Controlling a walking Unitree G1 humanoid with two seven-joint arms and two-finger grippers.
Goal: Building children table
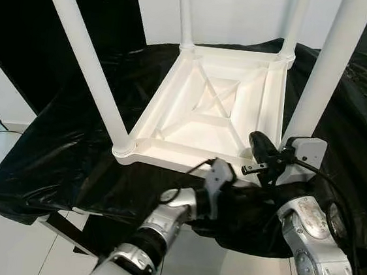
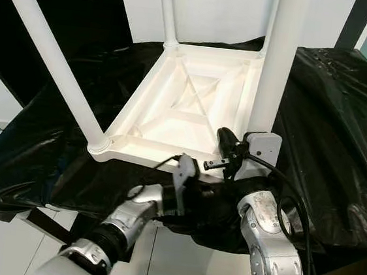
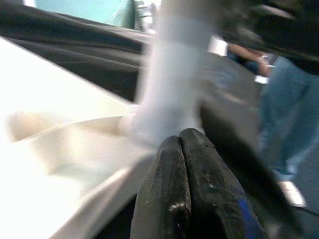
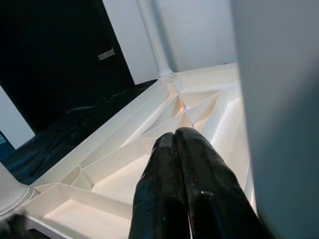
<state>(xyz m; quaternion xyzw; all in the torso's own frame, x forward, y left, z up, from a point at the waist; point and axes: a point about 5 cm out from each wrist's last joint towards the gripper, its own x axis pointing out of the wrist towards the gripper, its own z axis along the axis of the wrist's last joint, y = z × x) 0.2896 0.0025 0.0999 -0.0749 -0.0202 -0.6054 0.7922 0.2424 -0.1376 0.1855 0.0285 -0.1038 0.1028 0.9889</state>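
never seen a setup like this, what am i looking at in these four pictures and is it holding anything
This is a humanoid robot with two silver arms, each ending in two long black fingers. The two wide pictures come from cameras in its head, looking down. The other two come from cameras on its wrists, looking along the fingers.

In front lies a white plastic children's table, upside down on a surface draped in black plastic sheet, with four white round legs standing up from its corners.

The left gripper and the right gripper both sit at the near edge, by the near right leg. Both are shut and hold nothing.
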